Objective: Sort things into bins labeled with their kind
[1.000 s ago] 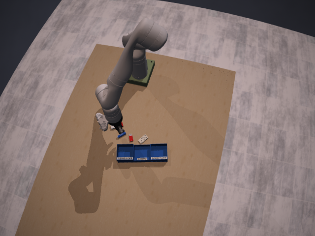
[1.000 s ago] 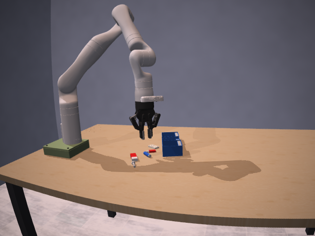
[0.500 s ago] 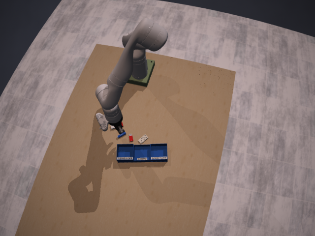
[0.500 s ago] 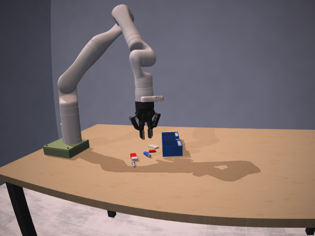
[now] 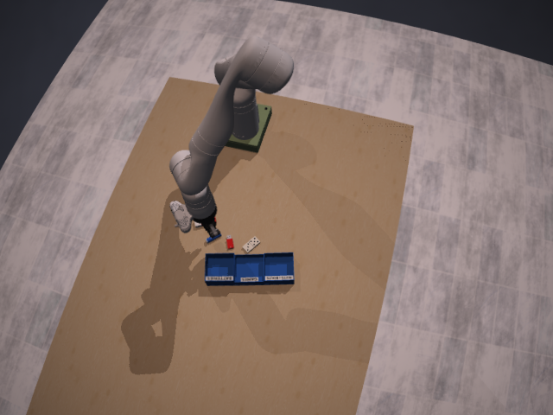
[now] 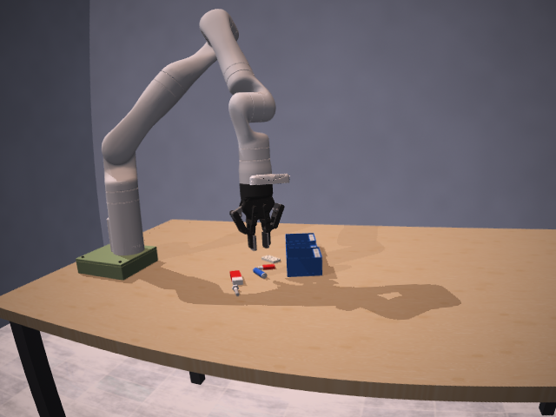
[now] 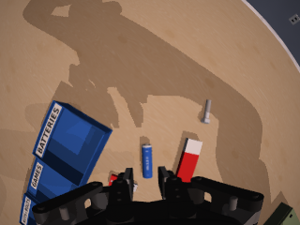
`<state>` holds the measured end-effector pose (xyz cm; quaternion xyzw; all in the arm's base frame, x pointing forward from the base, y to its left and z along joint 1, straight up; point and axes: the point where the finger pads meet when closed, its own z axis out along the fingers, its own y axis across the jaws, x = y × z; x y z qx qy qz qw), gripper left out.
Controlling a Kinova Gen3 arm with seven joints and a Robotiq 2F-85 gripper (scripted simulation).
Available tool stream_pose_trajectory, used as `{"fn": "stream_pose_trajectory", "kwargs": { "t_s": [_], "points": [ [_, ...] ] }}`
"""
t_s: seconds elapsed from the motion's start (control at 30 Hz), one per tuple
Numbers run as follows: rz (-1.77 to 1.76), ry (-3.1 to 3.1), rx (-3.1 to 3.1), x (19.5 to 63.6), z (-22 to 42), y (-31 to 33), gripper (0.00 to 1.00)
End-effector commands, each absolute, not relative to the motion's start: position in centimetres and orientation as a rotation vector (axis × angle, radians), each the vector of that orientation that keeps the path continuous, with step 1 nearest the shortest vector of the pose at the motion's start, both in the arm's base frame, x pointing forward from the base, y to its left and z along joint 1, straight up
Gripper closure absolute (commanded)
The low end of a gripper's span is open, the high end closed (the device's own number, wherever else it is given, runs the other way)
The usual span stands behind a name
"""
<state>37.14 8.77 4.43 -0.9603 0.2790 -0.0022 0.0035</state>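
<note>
The gripper (image 6: 259,246) hung partly closed and empty above the table. The blue battery (image 7: 146,160) lay directly below, between its fingertips, short of the BATTERIES bin (image 7: 71,141). Approach step, apparently; next, descend straight and close.

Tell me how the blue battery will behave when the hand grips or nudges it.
The blue battery is a small cylinder lying on its side, so it will probably roll if nudged across its length. It looks rigid and smooth, so it might slip. The hand hovers above it, partly open.
</note>
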Motion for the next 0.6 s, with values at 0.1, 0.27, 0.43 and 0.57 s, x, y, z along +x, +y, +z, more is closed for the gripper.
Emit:
{"fn": "stream_pose_trajectory", "kwargs": {
  "t_s": [0.1,0.27,0.43,0.57],
  "points": [
    [-0.002,0.885,-3.013,37.0,2.3,8.3,0.71],
    [-0.002,0.885,-3.013,36.9,0.3,8.0,0.71],
    [-0.002,0.885,-3.013,36.8,-0.7,7.8,0.71],
    [-0.002,0.885,-3.013,36.9,-0.7,7.9,0.71]
  ]
}}
